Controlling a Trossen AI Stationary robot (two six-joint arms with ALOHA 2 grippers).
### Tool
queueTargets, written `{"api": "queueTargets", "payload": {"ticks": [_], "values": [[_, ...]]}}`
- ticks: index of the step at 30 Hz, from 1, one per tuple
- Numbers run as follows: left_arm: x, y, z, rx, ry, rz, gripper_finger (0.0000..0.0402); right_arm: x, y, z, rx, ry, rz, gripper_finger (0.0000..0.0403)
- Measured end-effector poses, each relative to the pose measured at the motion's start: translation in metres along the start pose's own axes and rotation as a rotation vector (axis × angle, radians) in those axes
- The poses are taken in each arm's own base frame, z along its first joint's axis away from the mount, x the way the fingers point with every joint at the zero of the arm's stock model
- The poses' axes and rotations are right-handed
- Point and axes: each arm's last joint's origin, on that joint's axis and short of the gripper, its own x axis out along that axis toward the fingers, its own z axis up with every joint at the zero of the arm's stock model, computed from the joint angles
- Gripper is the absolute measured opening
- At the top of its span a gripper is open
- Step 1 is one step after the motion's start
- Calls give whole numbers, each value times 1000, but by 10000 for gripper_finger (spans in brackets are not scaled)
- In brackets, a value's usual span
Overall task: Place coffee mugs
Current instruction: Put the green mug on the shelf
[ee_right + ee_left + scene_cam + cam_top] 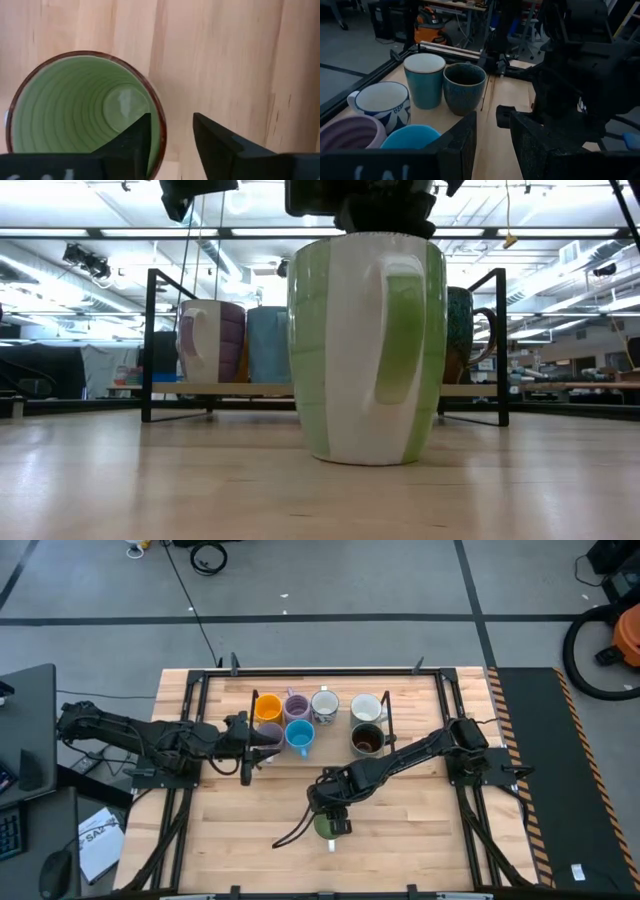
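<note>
Green and white, the green mug (366, 345) stands upright on the wooden table (420, 830) at the lower middle of the high view, well apart from the other mugs. The right gripper (170, 132) hangs directly over it, one finger inside the bowl and the other outside the rim (161, 120), so the wall sits between the two fingers with a gap showing. That reads as a rim grasp being set up or just let go; the fingers look parted, not clenched, and I cannot tell which way it is heading.

The rest are gathered in the black frame (385, 710) at the upper middle: orange mug (267, 706), two purple mugs (296, 705), white patterned mug (325, 705), pale mug (366, 707), bright blue mug (299, 734) and dark mug (367, 741). Packed close, they likely mark where the green one belongs.

The left gripper (246, 737) waits beside the cluster's left edge, fingers slightly apart and holding nothing.
</note>
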Motion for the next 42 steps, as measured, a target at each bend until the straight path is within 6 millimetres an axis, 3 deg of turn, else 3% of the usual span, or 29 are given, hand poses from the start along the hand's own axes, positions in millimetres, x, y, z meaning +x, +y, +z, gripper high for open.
{"api": "queueTargets", "payload": {"ticks": [17, 25, 42], "values": [[0, 0, 0, -7, 3, 1, 123, -1, -8, -1, -21, 18, -12, 25], [0, 0, -1, -6, 5, 2, 123, -3, -22, 0, 5, 43, -20, 38], [0, 1, -3, 2, 25, 7, 123, -64, -50, 23, -75, 80, -273, 33]]}}
